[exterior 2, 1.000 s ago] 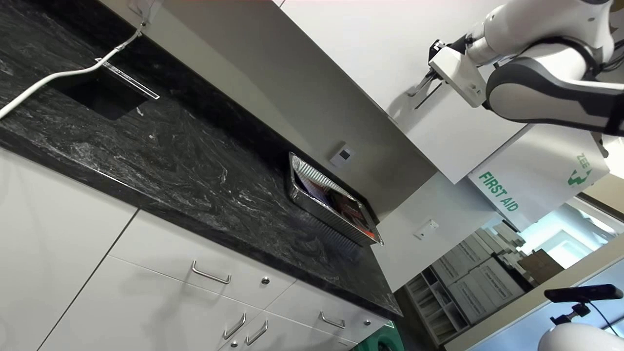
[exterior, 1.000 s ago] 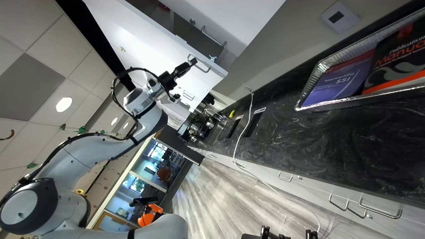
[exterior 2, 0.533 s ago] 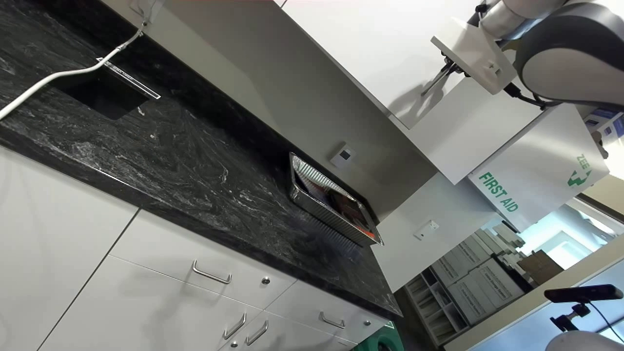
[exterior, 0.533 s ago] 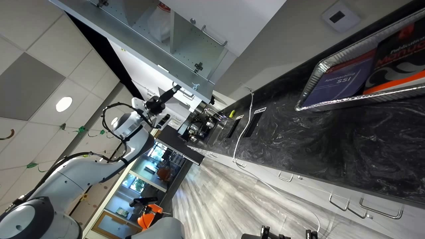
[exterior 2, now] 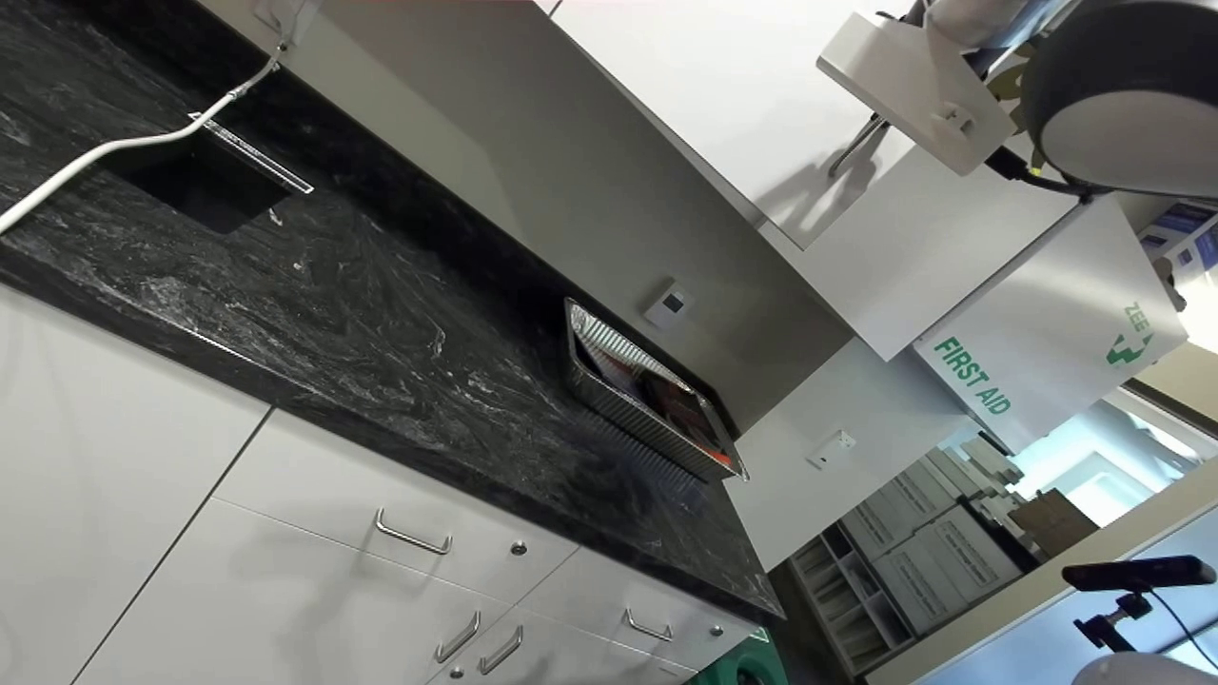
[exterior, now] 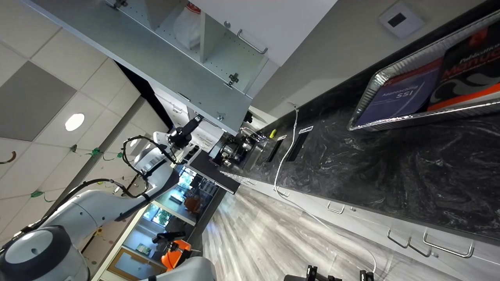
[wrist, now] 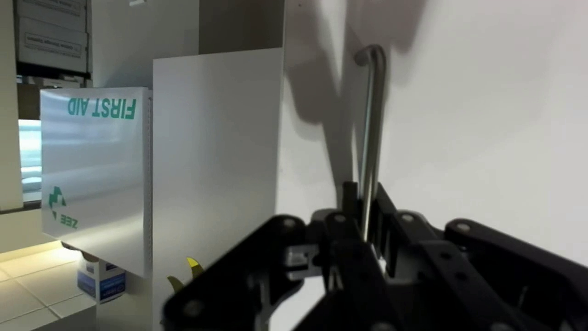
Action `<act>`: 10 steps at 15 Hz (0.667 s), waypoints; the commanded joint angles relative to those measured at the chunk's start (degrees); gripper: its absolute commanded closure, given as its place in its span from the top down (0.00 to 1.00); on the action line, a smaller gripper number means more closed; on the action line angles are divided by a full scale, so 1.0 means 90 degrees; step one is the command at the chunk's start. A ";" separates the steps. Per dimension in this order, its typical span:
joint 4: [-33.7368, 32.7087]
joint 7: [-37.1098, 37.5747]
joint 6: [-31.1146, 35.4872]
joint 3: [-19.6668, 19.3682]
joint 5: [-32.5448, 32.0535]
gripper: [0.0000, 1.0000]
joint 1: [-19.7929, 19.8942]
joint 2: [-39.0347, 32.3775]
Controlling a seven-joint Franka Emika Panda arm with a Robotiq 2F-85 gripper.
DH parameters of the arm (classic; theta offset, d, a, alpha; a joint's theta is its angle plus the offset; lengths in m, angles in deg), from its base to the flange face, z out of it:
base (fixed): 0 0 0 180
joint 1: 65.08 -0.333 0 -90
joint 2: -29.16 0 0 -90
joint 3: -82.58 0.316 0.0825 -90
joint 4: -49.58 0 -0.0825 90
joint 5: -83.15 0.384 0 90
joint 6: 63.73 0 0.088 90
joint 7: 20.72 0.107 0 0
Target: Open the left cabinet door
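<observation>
The left cabinet door stands swung open. In an exterior view its grey inner face (exterior: 156, 62) shows; in an exterior view its white outer face (exterior 2: 742, 76) shows, as in the wrist view (wrist: 477, 119). Its silver bar handle (wrist: 375, 105) runs between the jaws of my gripper (wrist: 369, 195), shut on it at the handle's lower part. The handle also shows in an exterior view (exterior 2: 854, 147), where the fingertips are hidden by the white wrist mount. In an exterior view the gripper (exterior: 198, 118) is behind the door's outer side. The twin door (exterior: 269, 19) is closed.
The open cabinet shows a shelf divider and a white bag (exterior: 187, 29). A FIRST AID box (exterior 2: 1047, 352) hangs beyond, also in the wrist view (wrist: 92, 174). Below is a black counter (exterior: 351, 168) with a foil tray (exterior 2: 647, 428) of books and a white cable (exterior: 287, 152).
The door has swung much further open, from showing its outer face to showing its inner face and the cabinet's inside. The arm and gripper have moved outward with it.
</observation>
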 commanded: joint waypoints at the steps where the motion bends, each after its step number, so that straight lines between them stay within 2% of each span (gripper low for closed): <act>1: -0.0122 0.0037 -0.1296 0.0274 -0.0729 0.36 -0.0270 -0.0399; 4: -0.0201 -0.0096 -0.2023 0.0407 -0.1234 0.55 -0.0603 -0.0764; 6: -0.0251 -0.0205 -0.2469 0.0259 -0.1434 0.70 -0.1049 -0.1010; 8: -0.0331 -0.0530 -0.2613 -0.0299 -0.1382 0.86 -0.1912 -0.1315; 9: -0.0277 -0.0940 -0.1921 -0.0534 -0.0721 0.95 -0.1838 -0.0664; 10: -0.0263 -0.1096 -0.1791 -0.0913 -0.0495 0.99 -0.2226 -0.0549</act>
